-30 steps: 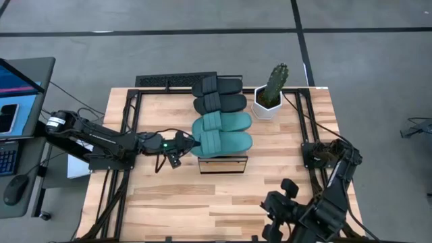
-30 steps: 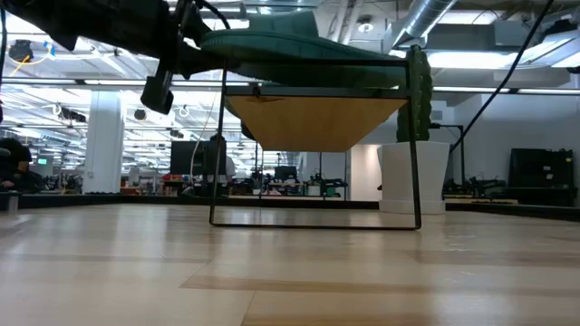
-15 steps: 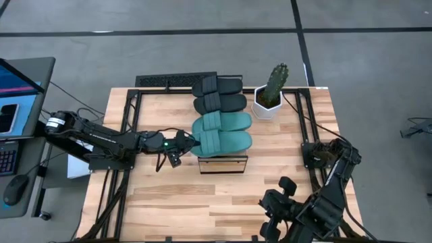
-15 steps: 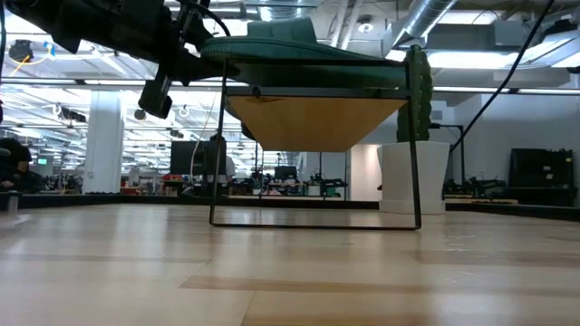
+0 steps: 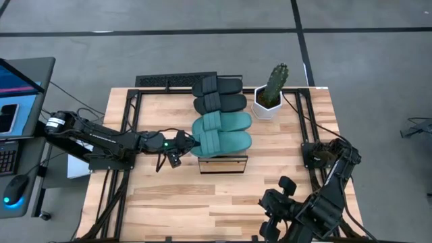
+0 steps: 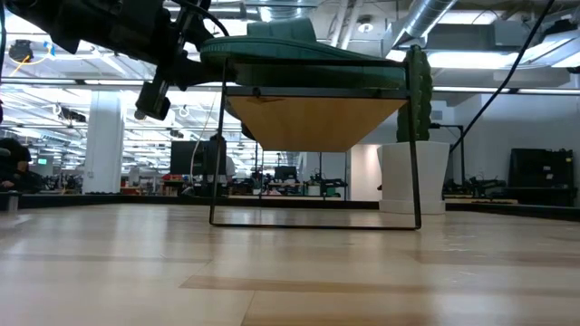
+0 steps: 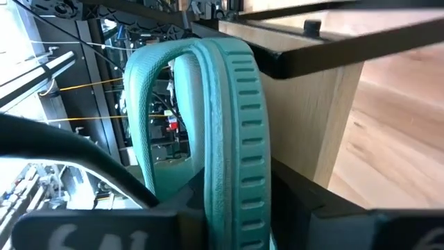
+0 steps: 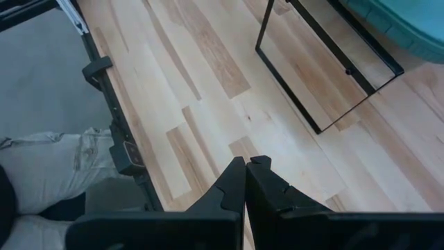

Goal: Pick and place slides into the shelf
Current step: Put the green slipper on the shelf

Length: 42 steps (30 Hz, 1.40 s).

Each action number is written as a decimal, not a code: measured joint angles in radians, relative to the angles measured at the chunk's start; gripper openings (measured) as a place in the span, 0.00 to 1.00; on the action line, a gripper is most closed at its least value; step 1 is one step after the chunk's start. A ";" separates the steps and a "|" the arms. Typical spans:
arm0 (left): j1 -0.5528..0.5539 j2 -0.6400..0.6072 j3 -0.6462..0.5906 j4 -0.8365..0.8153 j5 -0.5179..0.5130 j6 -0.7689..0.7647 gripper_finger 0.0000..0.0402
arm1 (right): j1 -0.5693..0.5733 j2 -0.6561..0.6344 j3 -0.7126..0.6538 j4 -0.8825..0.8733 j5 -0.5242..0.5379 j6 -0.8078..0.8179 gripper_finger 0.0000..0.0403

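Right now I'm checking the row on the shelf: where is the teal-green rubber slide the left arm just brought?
In the high view the teal-green rubber slide lies on the light-wood shelf, nearest its front end, beside the second teal slide, with the left gripper at its left end.

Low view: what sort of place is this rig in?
Probably a large open lab or workshop: exposed ceiling ducts, rows of strip lights, and workstations with monitors stretch behind the table.

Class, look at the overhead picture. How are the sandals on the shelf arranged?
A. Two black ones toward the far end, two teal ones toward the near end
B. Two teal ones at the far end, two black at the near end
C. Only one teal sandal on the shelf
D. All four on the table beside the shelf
A: on the shelf, the black sandals lie toward the far end and the teal sandals toward the near end.
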 joint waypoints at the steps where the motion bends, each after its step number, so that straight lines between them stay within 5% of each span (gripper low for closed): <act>1: 0.000 0.000 0.000 0.000 -0.010 0.011 0.21 | 0.000 0.000 0.000 0.000 0.000 0.000 0.00; 42: 0.000 0.000 -0.001 -0.027 -0.163 0.216 0.22 | 0.000 0.000 0.000 0.008 0.000 0.000 0.00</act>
